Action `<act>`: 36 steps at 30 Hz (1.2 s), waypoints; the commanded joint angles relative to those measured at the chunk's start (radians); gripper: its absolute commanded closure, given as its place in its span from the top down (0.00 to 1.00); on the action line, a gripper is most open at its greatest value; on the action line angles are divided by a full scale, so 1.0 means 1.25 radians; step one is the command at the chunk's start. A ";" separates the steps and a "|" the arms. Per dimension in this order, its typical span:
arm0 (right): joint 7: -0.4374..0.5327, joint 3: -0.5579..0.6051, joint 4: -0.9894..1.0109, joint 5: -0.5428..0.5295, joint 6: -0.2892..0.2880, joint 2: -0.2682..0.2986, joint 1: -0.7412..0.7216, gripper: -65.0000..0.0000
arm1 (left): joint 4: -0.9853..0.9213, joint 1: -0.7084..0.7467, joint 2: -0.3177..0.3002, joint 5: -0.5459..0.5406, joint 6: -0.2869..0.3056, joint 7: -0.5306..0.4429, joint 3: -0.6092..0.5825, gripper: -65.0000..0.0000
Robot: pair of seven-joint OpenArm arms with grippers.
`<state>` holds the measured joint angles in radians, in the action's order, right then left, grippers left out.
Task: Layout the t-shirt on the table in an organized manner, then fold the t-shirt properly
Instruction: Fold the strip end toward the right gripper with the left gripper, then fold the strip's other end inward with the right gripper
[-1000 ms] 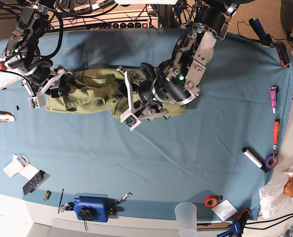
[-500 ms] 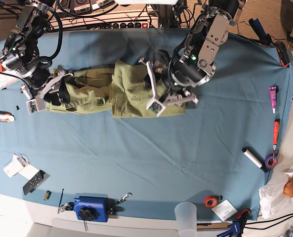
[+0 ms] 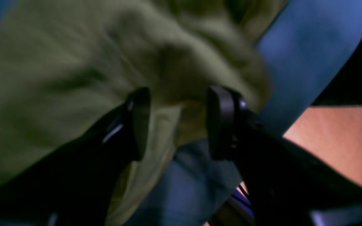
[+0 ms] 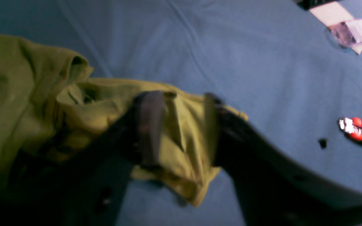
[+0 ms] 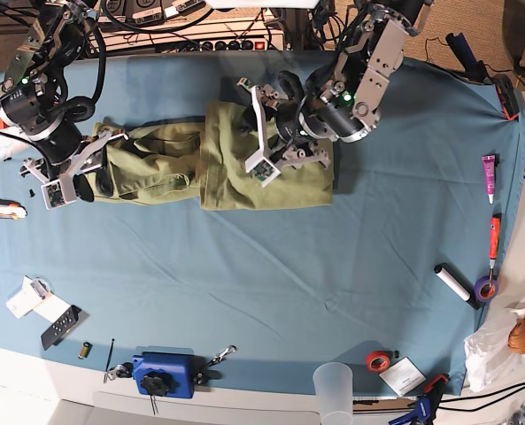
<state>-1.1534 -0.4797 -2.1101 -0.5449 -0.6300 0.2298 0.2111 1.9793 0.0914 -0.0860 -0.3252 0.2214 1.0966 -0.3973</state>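
Left arm pulling back toward table's [image 5: 271, 292] far edge. T-shirt [image 5: 218, 168] bunched there. Left gripper [image 3: 178, 122] apart, straddling cloth; right gripper [image 4: 179, 125] apart over sleeve. Risk: snagged fabric undoes layout.

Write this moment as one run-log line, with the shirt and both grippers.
phase: layout | olive-green cotton t-shirt: bunched on teal-blue cloth-covered table | left gripper: open, over shirt | right gripper: open, at shirt edge

Robotics lab bench, teal-covered table [image 5: 271, 292], cable bundles [image 5: 200, 22] behind, tape roll [image 5: 379, 360], blue clamp [image 5: 163, 374], scattered tools
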 commanded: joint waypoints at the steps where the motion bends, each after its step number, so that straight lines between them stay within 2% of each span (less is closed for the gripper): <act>1: 0.011 -0.005 -0.015 0.002 -0.004 0.012 -0.001 0.48 | 0.030 -0.009 0.006 -0.007 0.004 -0.010 0.001 0.42; 3: 0.012 -0.005 -0.015 0.007 -0.004 0.012 0.019 0.59 | 0.046 -0.009 0.006 -0.007 0.004 -0.010 0.001 0.42; 4: 0.010 -0.005 -0.015 0.006 -0.002 0.011 0.027 0.60 | 0.047 -0.009 0.006 -0.007 0.004 -0.010 0.001 0.42; 7: -0.042 -0.011 -0.015 -0.020 0.089 0.014 0.028 0.60 | 0.047 -0.007 0.002 -0.006 0.004 -0.009 0.001 0.42; 11: 0.054 -0.100 -0.013 -0.022 0.091 0.014 0.028 0.60 | 0.047 -0.006 0.002 -0.006 0.004 -0.003 0.001 0.42; 13: 0.046 -0.168 0.000 -0.052 0.092 0.014 0.018 0.60 | 0.047 -0.006 0.002 -0.006 0.004 -0.003 0.001 0.42; 15: 0.009 -0.227 0.046 -0.126 0.082 0.016 0.010 0.60 | 0.047 -0.006 0.002 -0.006 0.004 -0.003 0.001 0.42; 19: -0.097 -0.293 0.198 -0.308 0.018 0.016 -0.014 0.60 | 0.047 -0.006 0.002 -0.007 0.005 -0.004 0.001 0.42; 21: -0.139 -0.302 0.279 -0.358 0.007 0.017 -0.032 0.60 | 0.047 -0.006 0.002 -0.006 0.005 -0.004 0.001 0.42; 24: -0.151 -0.302 0.388 -0.426 -0.019 0.028 -0.053 0.60 | 0.047 -0.002 0.002 -0.006 0.005 -0.004 0.001 0.42; 27: -0.194 -0.298 0.464 -0.468 -0.038 0.033 -0.085 0.60 | 0.047 0.006 0.002 -0.006 0.007 -0.004 0.001 0.42; 31: -0.194 -0.249 0.524 -0.514 -0.044 0.033 -0.111 0.60 | 0.047 0.011 0.002 -0.006 0.007 -0.004 0.001 0.42; 36: -0.194 -0.164 0.534 -0.481 -0.044 0.029 -0.114 0.60 | 0.047 0.012 0.002 0.007 0.007 -0.003 0.001 0.42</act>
<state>-1.4124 -0.6807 -1.4277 -1.1213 -0.6807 0.2493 0.0803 2.0205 0.1143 -0.0891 -0.3145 0.2260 1.1065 -0.3973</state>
